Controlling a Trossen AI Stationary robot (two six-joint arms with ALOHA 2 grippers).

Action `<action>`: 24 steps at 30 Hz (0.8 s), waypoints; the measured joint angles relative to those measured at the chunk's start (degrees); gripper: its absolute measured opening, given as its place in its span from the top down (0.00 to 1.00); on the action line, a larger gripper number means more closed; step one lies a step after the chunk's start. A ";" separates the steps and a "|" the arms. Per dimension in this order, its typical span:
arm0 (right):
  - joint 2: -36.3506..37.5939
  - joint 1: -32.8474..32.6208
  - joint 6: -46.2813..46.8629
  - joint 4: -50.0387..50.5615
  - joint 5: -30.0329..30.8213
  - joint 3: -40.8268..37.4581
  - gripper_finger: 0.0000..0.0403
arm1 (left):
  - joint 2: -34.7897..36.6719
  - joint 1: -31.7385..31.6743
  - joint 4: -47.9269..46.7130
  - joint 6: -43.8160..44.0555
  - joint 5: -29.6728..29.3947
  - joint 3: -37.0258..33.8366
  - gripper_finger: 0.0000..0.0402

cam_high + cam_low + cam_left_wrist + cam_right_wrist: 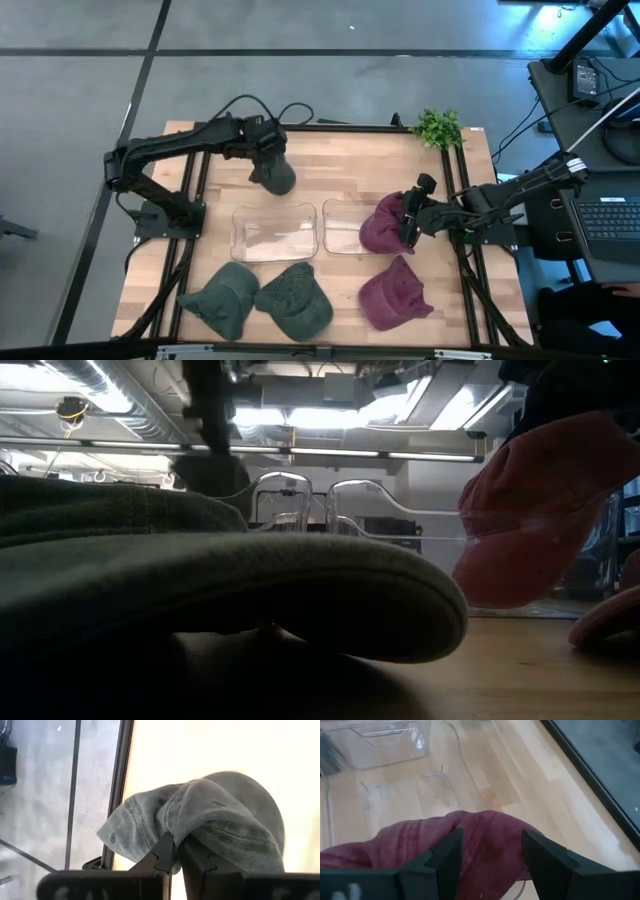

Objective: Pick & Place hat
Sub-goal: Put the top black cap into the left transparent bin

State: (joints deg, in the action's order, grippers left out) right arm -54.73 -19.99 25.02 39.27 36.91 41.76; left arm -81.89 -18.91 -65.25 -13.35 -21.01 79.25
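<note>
Left pincer (272,165) is clamped on a green hat (277,178) at the worktop's (330,140) far edge; right pincer (410,222), fingers apart, straddles a maroon hat (381,226) over the right bin (338,228). Lifting to the left bin (273,232) is judged next.

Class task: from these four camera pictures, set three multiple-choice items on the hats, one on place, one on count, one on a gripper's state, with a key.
1. Where is the green hat that the left gripper holds?
A. beyond the clear bins
B. inside a bin
C. beside the plant

2. How many maroon hats are there?
A. one
B. two
C. four

3. The left gripper is:
A. open
B. shut on a hat
C. out of view

Key: 1 A, high view shows it past the bins; 2 B, one at the right bin, one on the table; 3 B, fingers pinch fabric.
</note>
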 joint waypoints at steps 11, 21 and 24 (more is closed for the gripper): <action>-0.03 0.00 -0.18 -0.68 0.00 0.00 0.50 | 0.09 10.11 -20.71 22.74 11.45 19.06 0.97; -0.03 0.00 -1.45 -0.68 -0.87 0.00 0.50 | 0.04 25.98 -23.13 37.60 13.98 19.81 0.97; -0.03 0.00 -1.40 -0.68 -1.53 0.00 0.50 | 0.05 29.97 -23.95 42.64 10.74 19.49 0.97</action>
State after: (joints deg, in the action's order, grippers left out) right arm -54.76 -19.99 23.62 38.59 35.38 41.76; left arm -81.83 11.06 -89.20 29.29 -10.27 98.74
